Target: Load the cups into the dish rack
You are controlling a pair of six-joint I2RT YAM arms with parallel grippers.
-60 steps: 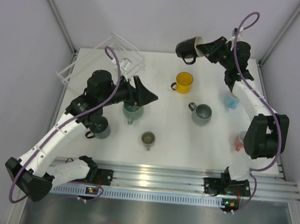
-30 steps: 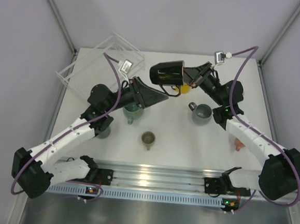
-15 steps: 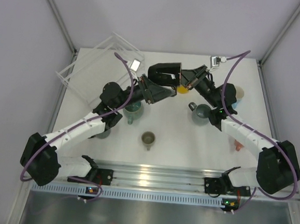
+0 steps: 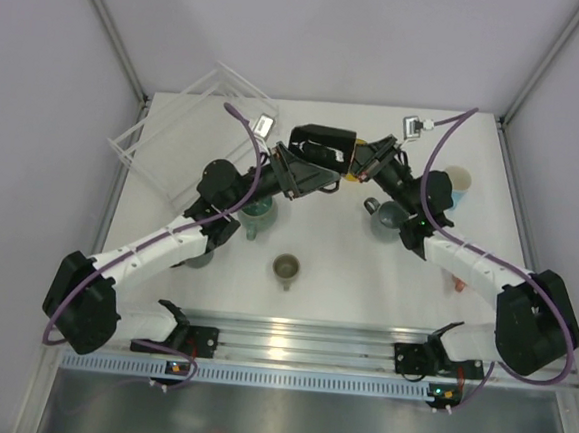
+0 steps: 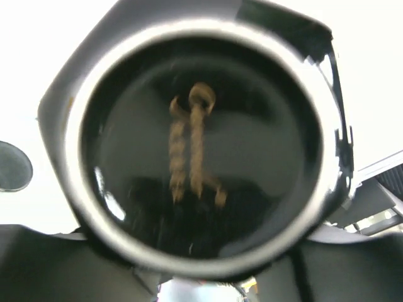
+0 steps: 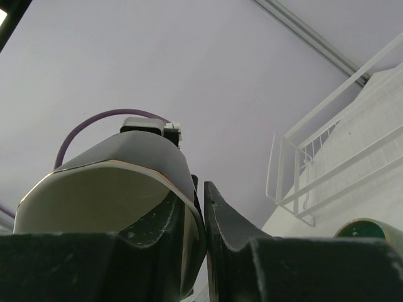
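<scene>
Black cup (image 4: 323, 139) midair betw L fingers (image 4: 298, 172) & R fingers (image 4: 366, 159), dish rack (image 4: 177, 117) back-left

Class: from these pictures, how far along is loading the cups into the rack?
Done: nothing, the rack looks empty. In hand: the black mug, in the air, right claw pinching its rim, left claw at its base. Left: every cup, such as the green mug and olive cup.

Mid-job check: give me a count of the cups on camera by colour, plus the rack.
black cup: 1
yellow cup, mostly hidden: 1
teal cup: 1
dark green cup: 1
olive cup: 1
grey-blue cup: 1
light blue cup: 1
salmon cup: 1
dish rack: 1
Total: 9 things, 8 cups and 1 rack.
</scene>
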